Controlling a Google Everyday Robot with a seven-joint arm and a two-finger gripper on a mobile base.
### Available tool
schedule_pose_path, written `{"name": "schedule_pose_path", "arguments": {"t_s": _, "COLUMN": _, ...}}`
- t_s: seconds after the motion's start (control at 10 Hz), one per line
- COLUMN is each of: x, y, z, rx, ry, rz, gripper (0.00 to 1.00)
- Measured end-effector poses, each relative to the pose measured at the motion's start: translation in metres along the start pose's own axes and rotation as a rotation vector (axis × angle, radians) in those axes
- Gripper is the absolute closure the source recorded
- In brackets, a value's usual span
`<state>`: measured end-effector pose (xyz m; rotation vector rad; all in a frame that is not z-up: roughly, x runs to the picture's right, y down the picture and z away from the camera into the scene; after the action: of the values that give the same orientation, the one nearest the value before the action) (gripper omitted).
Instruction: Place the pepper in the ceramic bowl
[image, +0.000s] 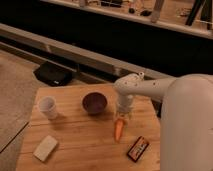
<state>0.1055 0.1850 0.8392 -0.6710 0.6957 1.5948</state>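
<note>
Orange pepper (118, 131) lies just below the gripper (122, 117), near the ceramic bowl (94, 103) — grip state unclear.

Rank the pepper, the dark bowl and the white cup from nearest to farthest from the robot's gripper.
From the gripper, low over the right half of the wooden board:
1. the pepper, right beneath it.
2. the ceramic bowl, left of it in the picture.
3. the white cup, near the left edge.
</note>
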Motion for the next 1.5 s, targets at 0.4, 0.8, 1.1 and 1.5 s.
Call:
{"name": "schedule_pose_path", "arguments": {"t_s": 0.4, "x": -0.001, "y": 0.003, "z": 0.011, "rx": -0.010, "ry": 0.019, "rz": -0.007, "gripper": 0.35}}
{"name": "schedule_pose_path", "arguments": {"t_s": 0.8, "x": 0.002, "y": 0.017, "z": 0.021, "rx": -0.001, "ry": 0.054, "rz": -0.047, "gripper": 0.37}}
{"name": "schedule_pose_path", "arguments": {"t_s": 1.1, "x": 0.000, "y": 0.022, "z": 0.024, "rx": 0.000, "ry": 0.063, "rz": -0.056, "gripper": 0.65}}
{"name": "schedule_pose_path", "arguments": {"t_s": 1.5, "x": -0.002, "y": 0.017, "z": 0.018, "rx": 0.003, "ry": 0.056, "rz": -0.043, "gripper": 1.00}}
